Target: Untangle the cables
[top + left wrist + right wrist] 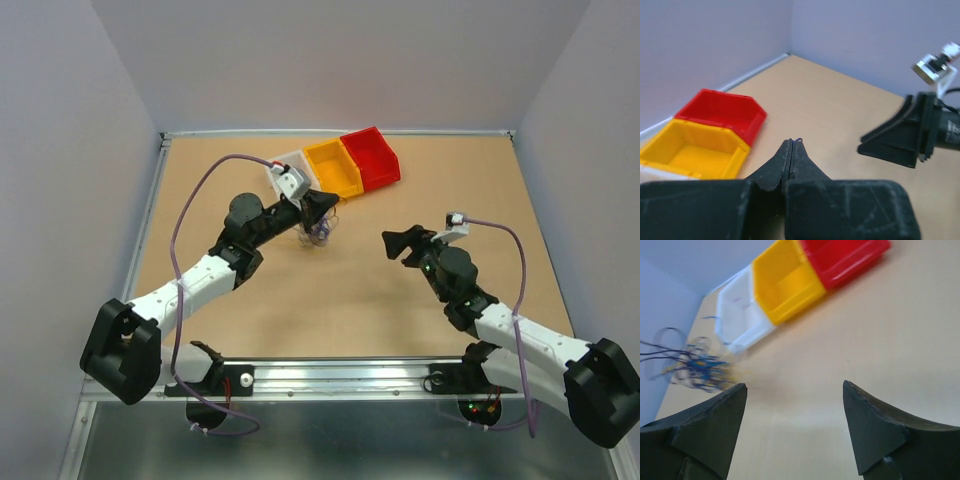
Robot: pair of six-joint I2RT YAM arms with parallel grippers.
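Right wrist view: right gripper [794, 387], jaws spread and empty, faces the cables [697, 366], probably to take a free strand. The clump hangs over the table [850, 340], near the white bin [742, 315], pinched by the left gripper [791, 144] (jaws pressed together on a blue strand), likely lifted so loops fall open. No single long axis; loose ends stray leftward here.

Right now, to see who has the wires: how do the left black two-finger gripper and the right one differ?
The left gripper is shut, pinching a strand of the thin tangled cables; the right gripper is open and empty. The left is close to the white plastic bin; the right is farther off. Both are black.
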